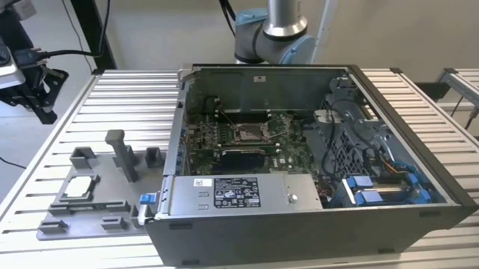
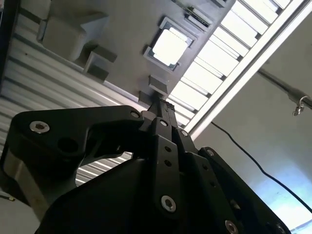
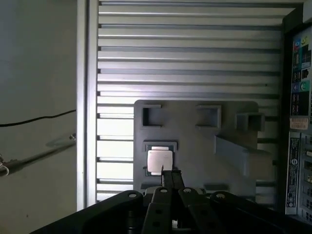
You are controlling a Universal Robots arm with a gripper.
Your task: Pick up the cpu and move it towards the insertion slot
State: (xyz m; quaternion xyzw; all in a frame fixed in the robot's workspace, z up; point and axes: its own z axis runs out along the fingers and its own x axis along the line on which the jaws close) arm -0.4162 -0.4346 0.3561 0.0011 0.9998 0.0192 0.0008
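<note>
The gripper (image 3: 166,173), fingers pressed together and holding nothing, hangs well above the cpu (image 3: 160,161) lying in its grey fixture (image 3: 195,146) on the tabletop (image 3: 185,58).

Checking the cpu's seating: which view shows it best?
The first wrist view: the cpu lies square-on in its grey fixture. The second wrist view shows it oblique and glare-white; the exterior view, distant and slanted.

The silvery square cpu (image 1: 80,188) lay flat near the surface's (image 1: 112,112) edge. The silver-framed insertion slot (image 1: 249,131) sat on the green board (image 1: 288,159).
</note>
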